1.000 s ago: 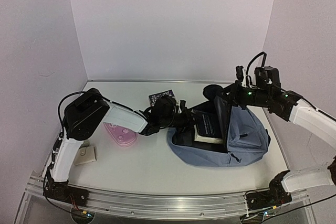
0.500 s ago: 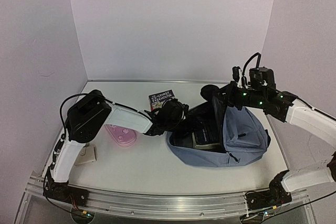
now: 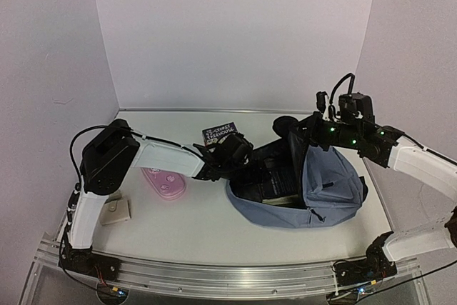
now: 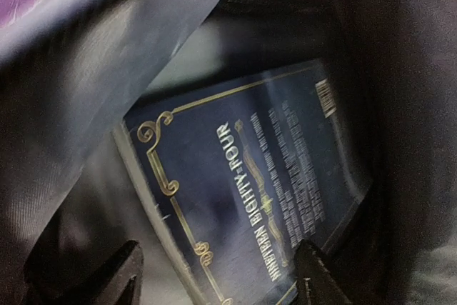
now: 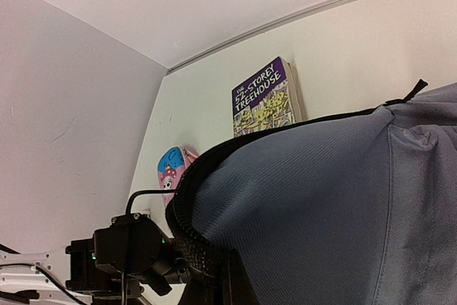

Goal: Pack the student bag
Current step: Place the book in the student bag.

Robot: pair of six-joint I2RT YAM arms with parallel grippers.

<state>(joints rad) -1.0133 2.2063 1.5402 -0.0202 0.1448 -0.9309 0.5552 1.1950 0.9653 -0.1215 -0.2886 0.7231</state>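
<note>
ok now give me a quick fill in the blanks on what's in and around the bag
The dark blue book inside the student bag is titled Nineteen ____.
The left gripper over it has its jaws ____.
The right gripper holds up the bag's rim, jaws ____.
The purple book lying on the table outside the bag is The 52-Storey ____.
Missing words: Eighty-Four; open; shut; Treehouse.

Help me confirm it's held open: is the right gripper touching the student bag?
Touching. The top view shows the right gripper shut on the student bag, holding its flap upright; the right wrist view shows the zippered rim running into its fingers.
</note>
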